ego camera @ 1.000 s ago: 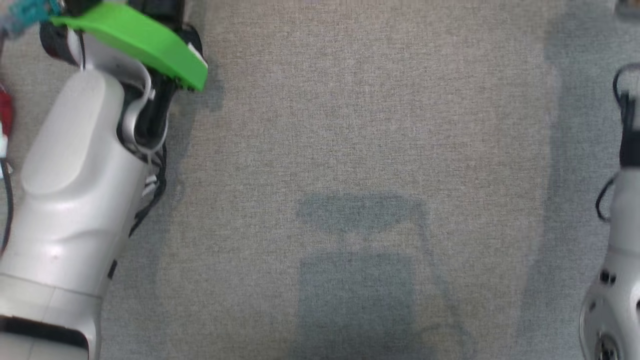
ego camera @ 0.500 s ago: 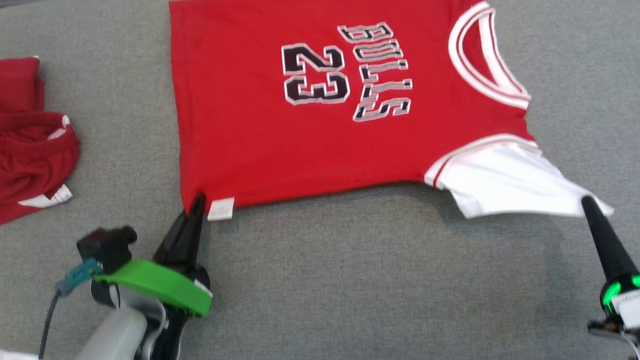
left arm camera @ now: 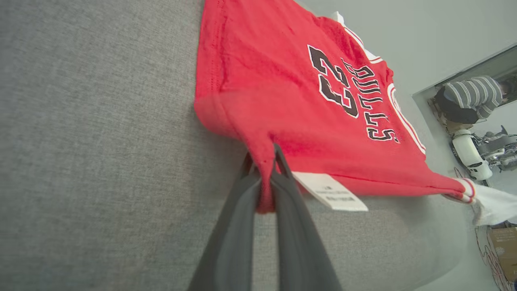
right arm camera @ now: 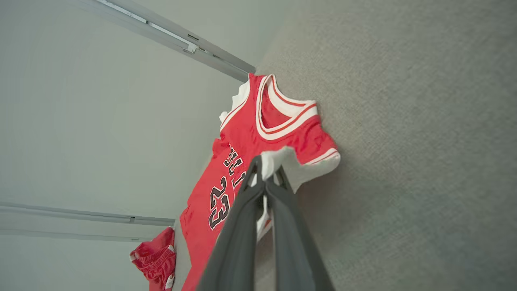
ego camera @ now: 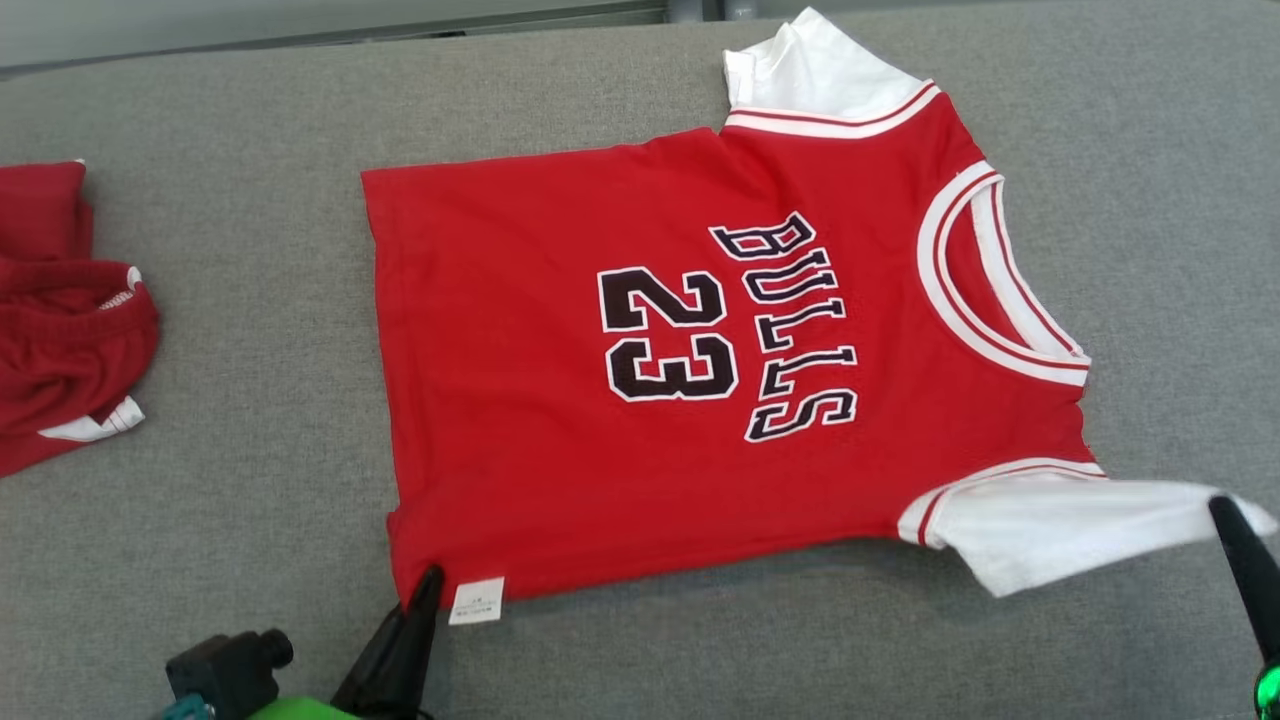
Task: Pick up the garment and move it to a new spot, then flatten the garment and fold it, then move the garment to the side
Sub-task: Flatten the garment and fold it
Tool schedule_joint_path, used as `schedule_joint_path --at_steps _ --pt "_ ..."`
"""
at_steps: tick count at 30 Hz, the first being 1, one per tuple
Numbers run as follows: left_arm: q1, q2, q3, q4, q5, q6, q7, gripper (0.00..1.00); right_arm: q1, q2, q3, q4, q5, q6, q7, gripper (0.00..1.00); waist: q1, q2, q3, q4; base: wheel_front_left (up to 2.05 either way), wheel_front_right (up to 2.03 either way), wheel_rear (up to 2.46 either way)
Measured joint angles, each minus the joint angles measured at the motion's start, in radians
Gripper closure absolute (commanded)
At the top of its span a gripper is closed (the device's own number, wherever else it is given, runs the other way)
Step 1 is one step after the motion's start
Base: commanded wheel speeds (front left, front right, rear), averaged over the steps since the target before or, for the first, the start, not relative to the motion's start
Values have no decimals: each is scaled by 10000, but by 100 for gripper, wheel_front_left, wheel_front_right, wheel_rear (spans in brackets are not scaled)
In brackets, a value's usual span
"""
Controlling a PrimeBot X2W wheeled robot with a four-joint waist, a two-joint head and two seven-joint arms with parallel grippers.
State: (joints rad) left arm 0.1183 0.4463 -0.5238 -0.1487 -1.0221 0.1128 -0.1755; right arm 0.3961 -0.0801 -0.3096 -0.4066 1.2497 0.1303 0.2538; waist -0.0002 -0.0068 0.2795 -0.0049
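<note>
The garment (ego camera: 560, 400) is a red jersey with white sleeves and "BULLS 23" on its front, spread face up on the grey padded table (ego camera: 250, 520). My left gripper (ego camera: 428, 580) is shut on the near hem corner, beside a white label (ego camera: 476, 600); the left wrist view shows red cloth pinched in the left gripper (left arm camera: 264, 161). My right gripper (ego camera: 1222, 505) is shut on the tip of the near white sleeve (ego camera: 1060, 520), seen pinched in the right gripper (right arm camera: 266, 167) in the right wrist view. The far sleeve (ego camera: 800, 70) lies flat.
A second crumpled red piece of clothing (ego camera: 60, 320) lies at the table's left edge. The table's far edge runs along the top of the head view. A person in a striped top (left arm camera: 472, 97) is bent over far behind the table in the left wrist view.
The head view has swung from bare table to the jersey. Since half a second ago the jersey sits lower and nearer in view, with both grippers still holding its near corners.
</note>
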Motion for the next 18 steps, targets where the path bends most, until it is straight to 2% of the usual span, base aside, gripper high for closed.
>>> schedule_joint_path --at_steps 3,8,13,18 --pt "-384 324 109 -439 0 299 548 100 -1161 -355 207 -196 -111 0 48 100 0 0 283 -34 0 0 0" --pt "-1636 1001 242 -1104 221 742 1795 100 -3287 -1087 591 157 -1074 0 688 100 1 0 897 -62 0 0 0" --pt "-3119 955 -90 -1141 309 1122 3058 100 -4799 -1459 621 961 -1883 0 1480 100 1 0 1476 83 0 0 0" --pt "-3951 756 -257 -520 384 1444 3697 100 -5962 -1319 777 1651 -2579 0 1835 100 1 0 1887 267 0 0 0"
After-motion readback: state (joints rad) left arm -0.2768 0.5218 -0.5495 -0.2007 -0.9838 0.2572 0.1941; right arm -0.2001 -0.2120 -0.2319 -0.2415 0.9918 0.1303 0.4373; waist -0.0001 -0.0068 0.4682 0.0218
